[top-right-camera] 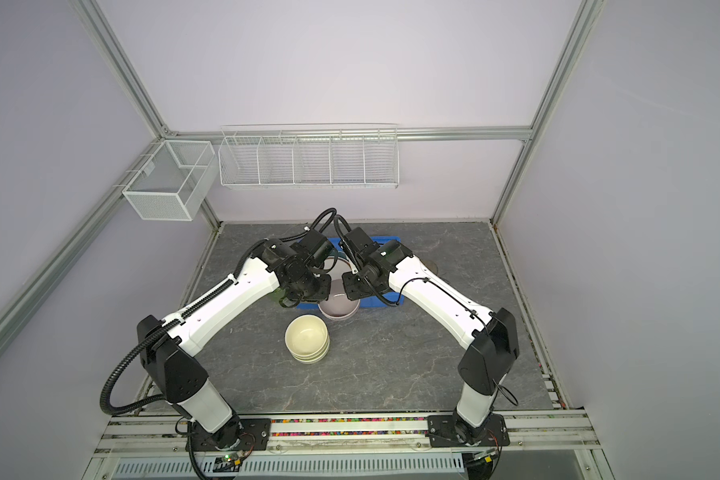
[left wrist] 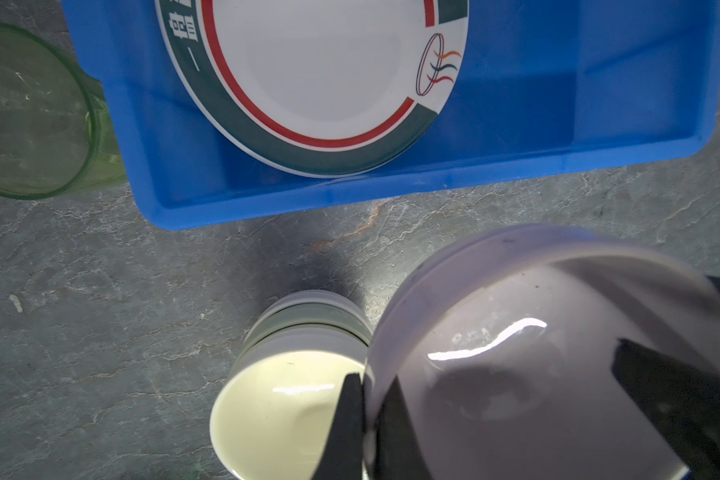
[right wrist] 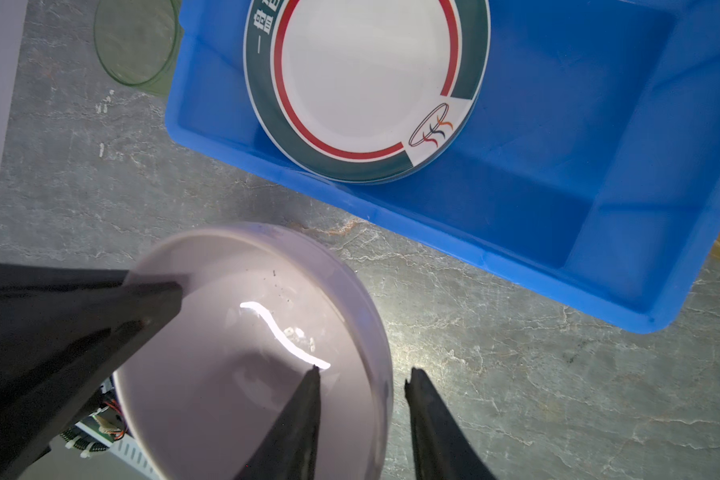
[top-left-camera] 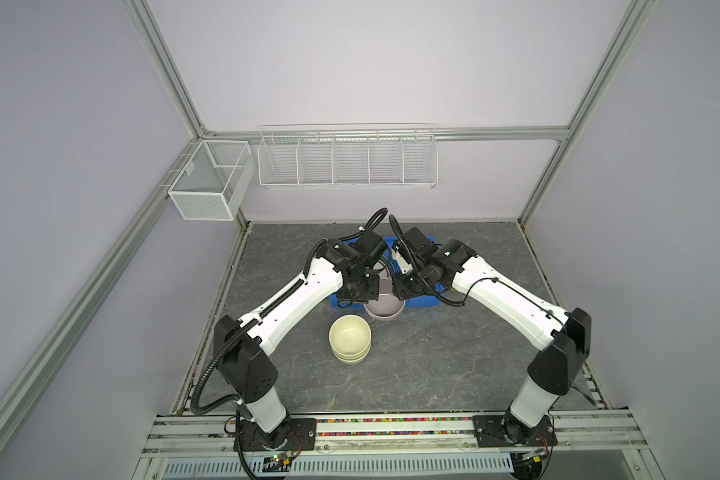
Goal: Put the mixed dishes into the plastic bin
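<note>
Left gripper (left wrist: pixel 371 380) jaws clench the glossy round lilac bowl's (left wrist: pixel 516 332) left rim; right gripper (right wrist: pixel 364 370) jaws straddle its right rim, still parted.

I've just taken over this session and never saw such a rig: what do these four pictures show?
Two white robot arms, each ending in a two-finger gripper, work over a grey table. The two wide pictures look down on the whole scene; the two close-ups come from a camera on each wrist. On the table sit a blue bin holding a white plate with a teal-red rim, a green cup beside the bin, and a stack of cream bowls. The left gripper is pinched shut on the rim of a lilac bowl near the bin's front edge. The right gripper straddles the opposite rim, jaws apart, not yet gripping.
</note>
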Motion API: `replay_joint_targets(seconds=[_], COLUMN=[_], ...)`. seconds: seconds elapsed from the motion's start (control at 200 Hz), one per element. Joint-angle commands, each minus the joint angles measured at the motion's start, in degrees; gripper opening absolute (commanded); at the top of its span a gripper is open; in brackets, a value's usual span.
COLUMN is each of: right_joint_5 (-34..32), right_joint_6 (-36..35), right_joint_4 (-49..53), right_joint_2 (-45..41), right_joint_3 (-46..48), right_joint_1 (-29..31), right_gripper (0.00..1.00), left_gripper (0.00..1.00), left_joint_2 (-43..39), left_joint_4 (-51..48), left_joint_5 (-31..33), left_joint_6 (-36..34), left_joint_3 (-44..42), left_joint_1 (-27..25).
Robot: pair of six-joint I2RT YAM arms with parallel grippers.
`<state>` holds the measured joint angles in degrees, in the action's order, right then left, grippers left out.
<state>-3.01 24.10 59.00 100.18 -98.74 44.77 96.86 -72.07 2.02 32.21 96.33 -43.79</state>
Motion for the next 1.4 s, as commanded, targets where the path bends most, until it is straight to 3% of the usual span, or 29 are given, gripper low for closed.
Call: replay_joint_targets(seconds=[0.0, 0.26, 0.43, 0.675, 0.895, 0.985, 1.07, 1.215, 1.395], right_joint_5=[-0.3, -0.9, -1.5, -2.1, -2.3, -2.5, -2.7, -2.4, -2.2], right_joint_6=[-1.0, -1.0, -1.1, -0.9, -1.3, -1.6, -1.7, -2.3, -4.1], right_joint_4=[1.8, 1.6, 1.7, 0.8, 1.1, 1.4, 1.6, 1.7, 3.7], right_joint_2=[1.1, 1.2, 0.8, -0.5, -1.6, -2.0, -2.4, -2.4, -0.2], right_joint_3=[-1.1, -0.9, -0.6, 0.7, 1.2, 1.4, 1.5, 1.0, -2.9], right_joint_1=[0.2, 0.1, 0.1, 0.2, -0.8, -1.3, -2.0, -3.9, -7.7], right_gripper=[0.37, 0.28, 0.07, 0.07, 0.06, 0.06, 0.06, 0.06, 0.06], left_gripper=[0.0, 0.0, 0.0, 0.0, 0.31, 0.56, 0.71, 0.84, 0.89], left_joint_2=[0.0, 0.2, 0.3, 0.1, -0.5, -1.3, -2.3, -4.0, -5.5], left_joint_4=[0.0, 0.0, 0.1, 0.6, 0.6, 0.3, 0.0, -0.3, -1.0], left_joint_5=[-1.1, -1.0, -1.2, -1.8, -2.9, -2.9, -3.2, -3.7, -3.3], left_joint_6=[-0.7, -0.9, -0.5, -0.3, 0.2, 0.3, -0.1, -1.2, -2.4], left_joint_3=[2.6, 2.8, 2.5, 2.1, 2.2, 2.4, 2.5, 2.4, 2.4], left_joint_1=[-0.2, -0.3, -0.3, -0.2, 0.5, 1.4, 3.0, 7.1, 11.9])
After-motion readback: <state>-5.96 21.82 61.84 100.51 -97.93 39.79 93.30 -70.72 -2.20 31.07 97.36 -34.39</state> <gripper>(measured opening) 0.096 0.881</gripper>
